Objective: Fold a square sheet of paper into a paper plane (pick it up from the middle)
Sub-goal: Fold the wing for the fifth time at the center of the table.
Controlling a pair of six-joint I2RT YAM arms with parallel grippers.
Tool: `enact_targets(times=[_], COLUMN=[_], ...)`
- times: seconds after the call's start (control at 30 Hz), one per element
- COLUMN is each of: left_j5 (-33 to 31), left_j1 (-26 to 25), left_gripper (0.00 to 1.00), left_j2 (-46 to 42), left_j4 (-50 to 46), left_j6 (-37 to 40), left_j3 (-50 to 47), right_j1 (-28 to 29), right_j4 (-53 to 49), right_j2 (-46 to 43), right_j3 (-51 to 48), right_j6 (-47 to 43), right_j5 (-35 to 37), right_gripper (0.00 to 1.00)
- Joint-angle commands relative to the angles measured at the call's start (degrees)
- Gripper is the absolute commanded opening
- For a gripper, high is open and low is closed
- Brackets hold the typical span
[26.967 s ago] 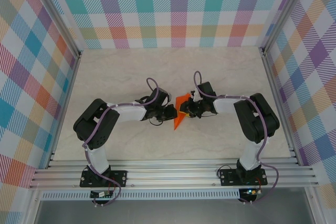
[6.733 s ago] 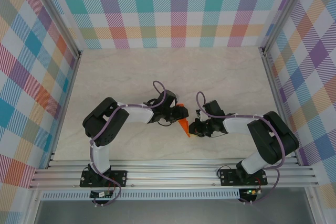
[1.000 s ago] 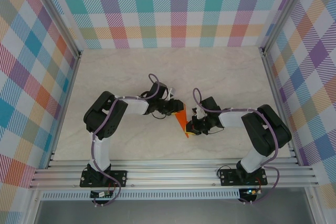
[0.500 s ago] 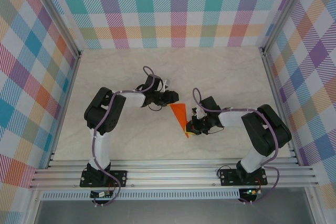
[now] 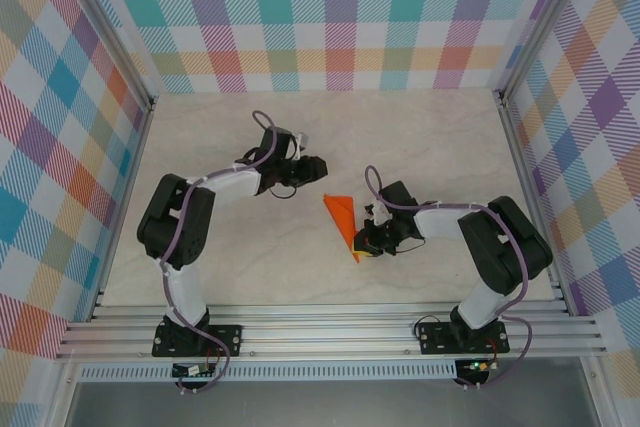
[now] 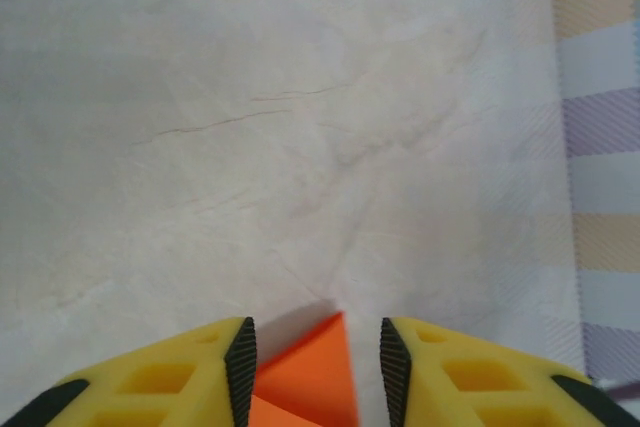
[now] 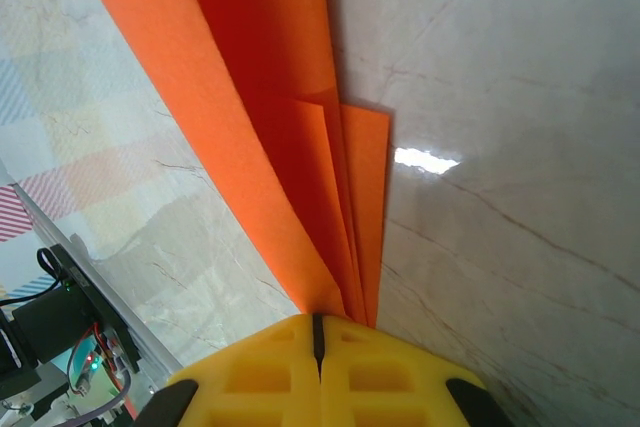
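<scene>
At mid-frame on the worktop (image 5: 420, 137), the right hand (image 5: 362, 244) pinches the paper plane (image 5: 341, 217).
Its yellow fingers (image 7: 290, 347) press together on the folded orange layers near the pointed lower end; the wedge widens toward the top of the frame. Left hand (image 5: 318, 166), up and left of it, stands with fingers partly parted, clear of the paper, gripping nothing.

Left gripper (image 5: 312, 166): has let go and drawn back toward the far left, now apart from the paper (image 5: 342, 215).
Left arm (image 5: 230, 179): swung outward, reaching further from its base.
Paper: far corner now free.
</scene>
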Motion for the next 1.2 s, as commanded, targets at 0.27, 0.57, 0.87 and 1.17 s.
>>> enact_targets(times=[0.27,0.57,0.87,1.17], left_j5=[-0.8,-2.1,-6.3,-9.7], left_j1=[-11.6,-16.0,-16.2,-14.4], left_gripper=[0.20,0.15,0.16,0.16], left_j2=[-3.8,-0.6,2.3,2.0], left_j4=[5.8,8.5,7.9,3.3], left_j6=[-10.5,-12.8,-9.6,-4.9], left_j3=[-11.6,-14.4,-13.6,-10.5], right_j1=[0.6,0.6,0.6,0.5], right_j4=[-4.5,-4.2,-4.8,-5.3], right_j2=[4.3,4.5,4.5,4.2], right_j3=[-1.7,-1.8,-2.0,-2.8], right_j6=[-0.7,-0.4,-0.9,-1.7], right_j5=[6.0,6.1,6.0,5.9], right_gripper=[0.04,0.04,0.04,0.04])
